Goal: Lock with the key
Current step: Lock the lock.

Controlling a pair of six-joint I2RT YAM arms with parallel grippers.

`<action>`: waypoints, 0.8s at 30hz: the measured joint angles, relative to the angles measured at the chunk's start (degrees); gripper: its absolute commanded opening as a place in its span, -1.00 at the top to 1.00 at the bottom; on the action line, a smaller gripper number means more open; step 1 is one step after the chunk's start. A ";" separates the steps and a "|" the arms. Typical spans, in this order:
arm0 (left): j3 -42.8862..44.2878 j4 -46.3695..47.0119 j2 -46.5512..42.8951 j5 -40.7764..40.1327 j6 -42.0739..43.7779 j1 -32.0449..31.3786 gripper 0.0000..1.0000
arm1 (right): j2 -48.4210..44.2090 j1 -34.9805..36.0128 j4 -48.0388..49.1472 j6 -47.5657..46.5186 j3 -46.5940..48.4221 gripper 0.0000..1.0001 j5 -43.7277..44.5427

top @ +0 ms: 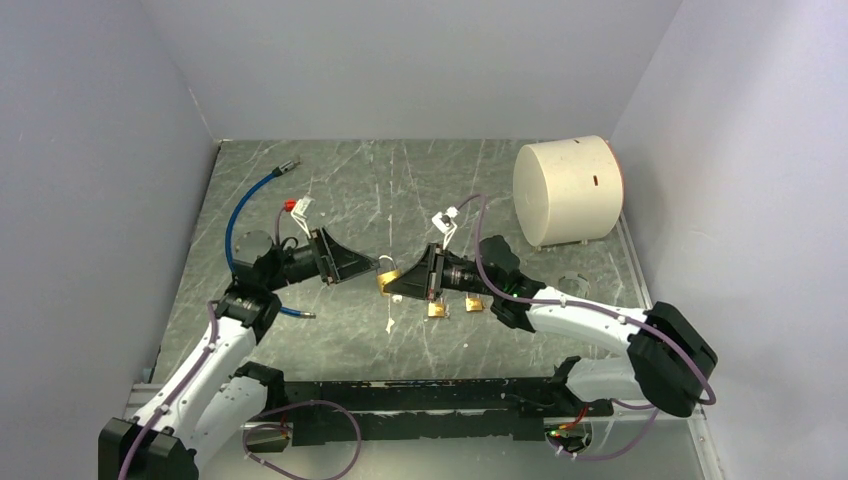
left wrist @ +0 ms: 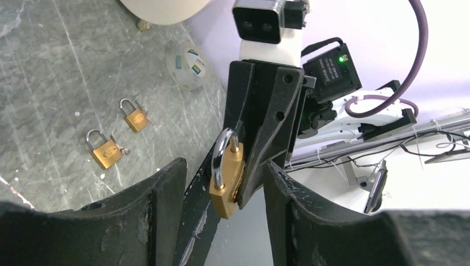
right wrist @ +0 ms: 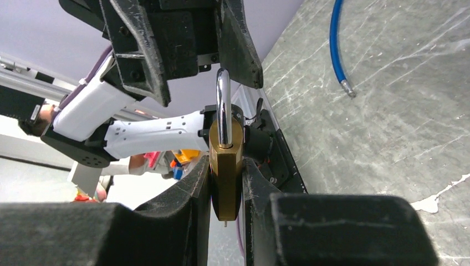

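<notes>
Padlock (top: pixel 388 280) is up off the table (top: pixel 400 180) in the overhead view, pinched in the right gripper (top: pixel 405 283) about mid-table. The left gripper (top: pixel 370 268) faces it from the other side, tips right by the lock. Two spare padlocks (top: pixel 437 310) lie on the table just beside the right gripper. A big white cylinder (top: pixel 567 190) sits at the far right and a blue cable (top: pixel 245 210) curls at the far left.

Left wrist cam: its own fingers (left wrist: pixel 161 210) are spread apart with nothing held between them. The brass lock hangs in the gap, shackle up, wedged in the other arm's black jaws. The two spares are on the table off to the left, with a tape roll (left wrist: pixel 185 65) behind them.

Right wrist cam: both fingers are clamped tight on the lock's brass body, one on each flat face. The silver shackle (right wrist: pixel 223 105) sticks straight up. The left arm's fingers sit either side of the shackle's top, and I can't tell if they touch it.
</notes>
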 measured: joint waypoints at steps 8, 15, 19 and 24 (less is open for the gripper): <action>-0.96 7.28 0.35 1.38 -3.08 0.00 0.32 | 2.86 1.09 -0.74 -0.61 3.41 1.00 -2.10; -3.50 12.50 0.50 1.33 -6.32 0.26 0.69 | 4.98 1.20 4.63 2.49 3.39 1.00 -3.34; -3.78 14.82 1.03 1.64 -7.52 0.37 0.85 | 5.75 1.22 7.91 4.52 2.86 1.00 -3.54; -3.78 15.74 0.76 1.79 -7.96 0.37 0.95 | 5.84 1.22 9.20 5.86 2.58 1.00 -3.50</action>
